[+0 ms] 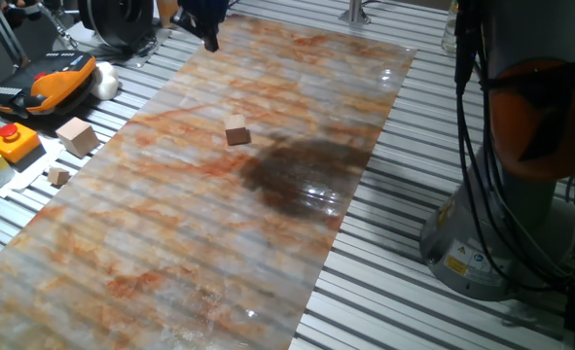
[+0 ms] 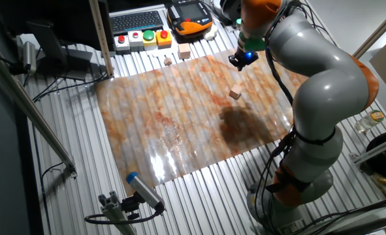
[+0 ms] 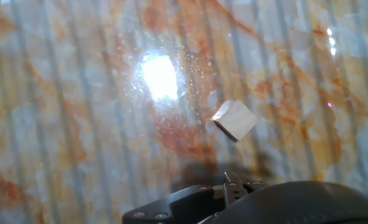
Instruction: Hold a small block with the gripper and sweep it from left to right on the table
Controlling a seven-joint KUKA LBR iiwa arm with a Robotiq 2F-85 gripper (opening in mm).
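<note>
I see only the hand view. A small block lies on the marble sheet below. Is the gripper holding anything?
Observer: No. The gripper hangs above the sheet, apart from the small block.
Operator: Are there other blocks near?
Observer: Yes, a larger pale cube and a tiny cube lie off the sheet, on the slatted table, beside the button boxes.
Operator: Is anything on the sheet in the sweep path?
Observer: Only the robot's dark shadow on the sheet, beside the block; no other object lies there.
</note>
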